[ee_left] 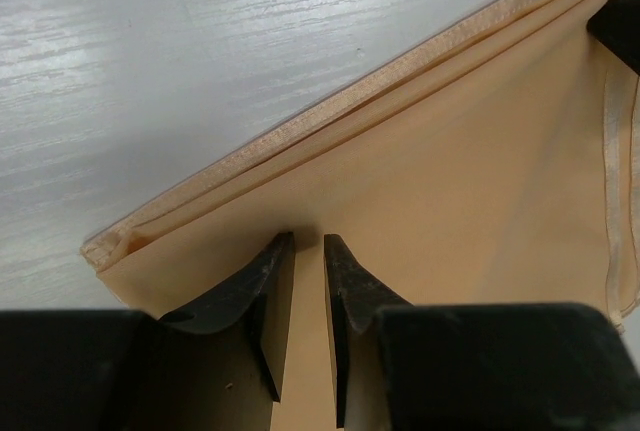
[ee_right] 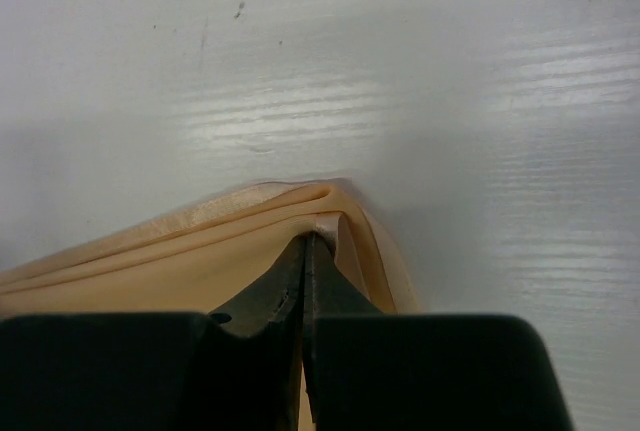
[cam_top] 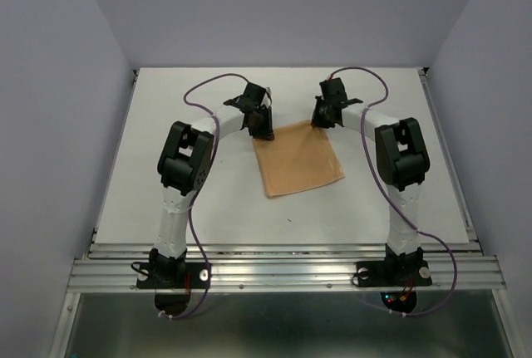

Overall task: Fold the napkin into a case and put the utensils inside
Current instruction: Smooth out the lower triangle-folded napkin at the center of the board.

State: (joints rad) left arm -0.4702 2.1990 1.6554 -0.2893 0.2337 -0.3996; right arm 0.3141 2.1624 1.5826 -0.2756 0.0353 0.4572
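As the fold seems to need both upper corners, the right claw (ee_right: 308, 239) pinches one corner of the napkin (cam_top: 299, 160), mid-frame on the table (cam_top: 166, 125); the left claw (ee_left: 308, 241) stands half-open over the other.

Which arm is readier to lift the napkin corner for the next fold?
Right. The right gripper is shut on a far corner of the napkin; the left gripper has jaws apart over the cloth.
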